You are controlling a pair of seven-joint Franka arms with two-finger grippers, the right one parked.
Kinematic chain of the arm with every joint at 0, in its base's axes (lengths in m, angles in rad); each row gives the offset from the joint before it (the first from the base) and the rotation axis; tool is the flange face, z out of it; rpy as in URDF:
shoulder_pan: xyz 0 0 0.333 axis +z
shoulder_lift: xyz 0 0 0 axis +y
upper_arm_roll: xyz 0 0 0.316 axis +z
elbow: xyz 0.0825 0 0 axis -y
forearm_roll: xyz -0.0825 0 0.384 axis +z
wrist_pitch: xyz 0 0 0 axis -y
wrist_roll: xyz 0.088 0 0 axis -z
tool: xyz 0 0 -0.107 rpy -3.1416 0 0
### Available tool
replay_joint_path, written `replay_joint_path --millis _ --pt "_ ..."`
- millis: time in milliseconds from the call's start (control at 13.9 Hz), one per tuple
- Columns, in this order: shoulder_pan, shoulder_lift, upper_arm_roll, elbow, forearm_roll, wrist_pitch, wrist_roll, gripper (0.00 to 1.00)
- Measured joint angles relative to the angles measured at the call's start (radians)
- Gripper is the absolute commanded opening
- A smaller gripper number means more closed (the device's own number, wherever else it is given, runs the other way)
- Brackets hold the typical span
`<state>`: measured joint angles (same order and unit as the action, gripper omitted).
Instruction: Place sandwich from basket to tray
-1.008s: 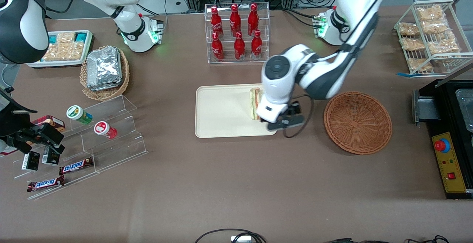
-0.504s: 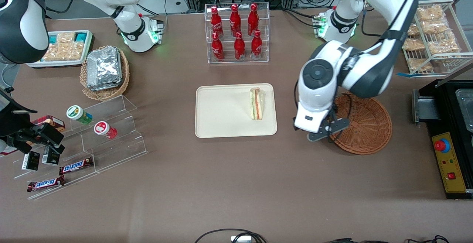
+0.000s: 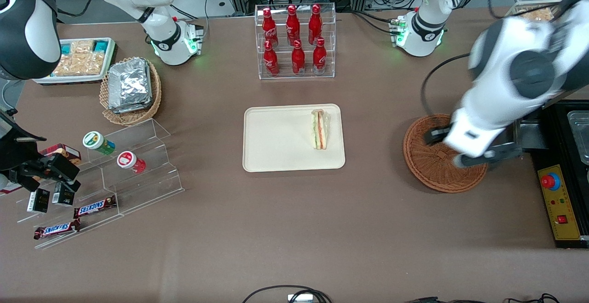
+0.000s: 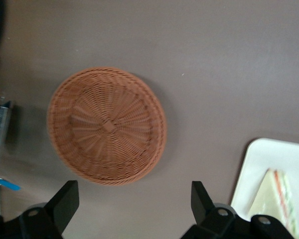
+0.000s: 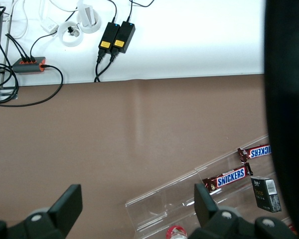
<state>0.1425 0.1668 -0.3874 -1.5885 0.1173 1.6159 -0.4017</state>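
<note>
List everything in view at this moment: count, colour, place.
sandwich: 1, white, on tray
tray: 1, cream, table centre
basket: 1, reddish-brown, empty, toward working arm's end
cola bottles: 6, red, in clear rack
foil packets: stack, silver, in tan basket toward parked arm's end
Snickers bars: 2, brown, on clear steps
snack bags: several, tan, on wire rack
gripper: 1, black fingers, open, above basket

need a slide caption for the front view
Sandwich on tray; open gripper above empty basket.
</note>
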Motion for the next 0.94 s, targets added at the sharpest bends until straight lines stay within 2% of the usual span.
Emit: replay_joint_path --millis 360,648,936 --pt "0.003 -0.123 0.178 -0.002 -0.091 -0.123 0.326 1.0" --pt "-0.002 -0.172 0.193 -0.003 -0.098 -0.164 0.482 1.0" --pt "-0.012 -0.191 0.189 -0.003 -0.099 -0.169 0.512 1.0"
